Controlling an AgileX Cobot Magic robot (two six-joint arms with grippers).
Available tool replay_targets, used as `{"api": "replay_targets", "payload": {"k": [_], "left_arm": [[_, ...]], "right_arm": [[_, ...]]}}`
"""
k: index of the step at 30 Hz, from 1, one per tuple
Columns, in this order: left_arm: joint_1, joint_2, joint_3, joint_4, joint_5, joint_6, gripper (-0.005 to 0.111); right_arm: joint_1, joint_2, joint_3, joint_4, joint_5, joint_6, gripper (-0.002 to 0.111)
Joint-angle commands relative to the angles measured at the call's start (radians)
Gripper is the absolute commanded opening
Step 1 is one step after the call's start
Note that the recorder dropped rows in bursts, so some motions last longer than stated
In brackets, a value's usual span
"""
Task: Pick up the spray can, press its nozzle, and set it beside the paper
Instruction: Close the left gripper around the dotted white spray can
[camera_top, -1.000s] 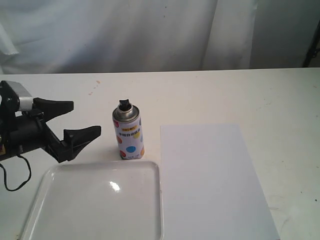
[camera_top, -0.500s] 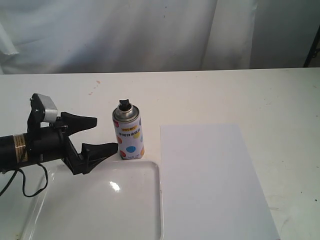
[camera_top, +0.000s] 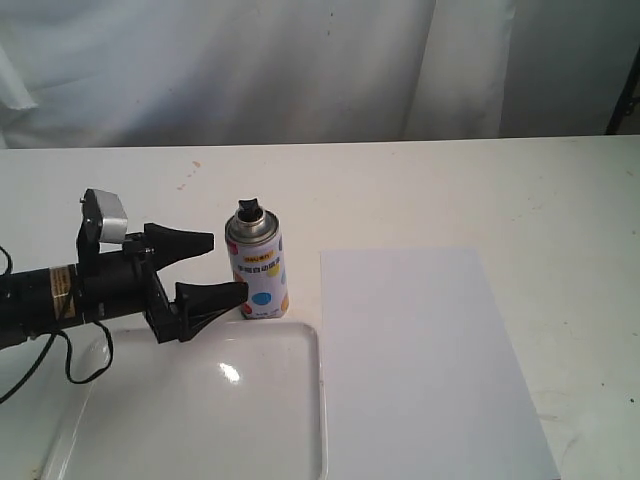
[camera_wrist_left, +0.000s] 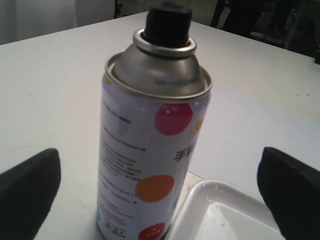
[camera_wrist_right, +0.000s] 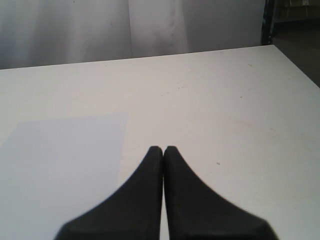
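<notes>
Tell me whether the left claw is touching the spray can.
Apart. The left wrist view shows a gap on both sides of the spray can, between it and each pad of the open left claw.

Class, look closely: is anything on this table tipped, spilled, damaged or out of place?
Nothing stands out. The spray can stands upright, nozzle in place; the paper lies flat beside the tray; nothing is spilled. Only faint reddish specks mark the table behind the can.
</notes>
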Motion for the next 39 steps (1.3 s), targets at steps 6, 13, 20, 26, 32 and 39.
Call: {"api": "replay_targets", "payload": {"k": [6,13,20,26,32,39], "left_arm": [[-0.06,0.035,-0.075,0.03,0.003,-0.011,0.105],[-0.11,0.035,-0.113,0.026,0.051,-0.006,0.105],[-0.11,0.077,-0.134,-0.024,0.076,-0.006,0.105],[-0.11,0.148,-0.179,-0.038,0.046,-0.006,0.105],[-0.11,0.194,-0.225,-0.047,-0.027,-0.01,0.105],[-0.11,0.228,-0.238,-0.047,-0.027,-0.008,0.105]], "right_arm": [[-0.006,-0.004,0.003,-0.008,-0.002,0.004,0.0],[-0.006,-0.004,0.003,-0.008,-0.002,0.004,0.0],[-0.006,-0.004,0.003,-0.008,-0.002,0.004,0.0],[-0.006,-0.004,0.003,-0.008,-0.002,0.004,0.0],[-0.006,-0.004,0.003,-0.008,-0.002,0.004,0.0],[-0.006,-0.004,0.003,-0.008,-0.002,0.004,0.0]]}}
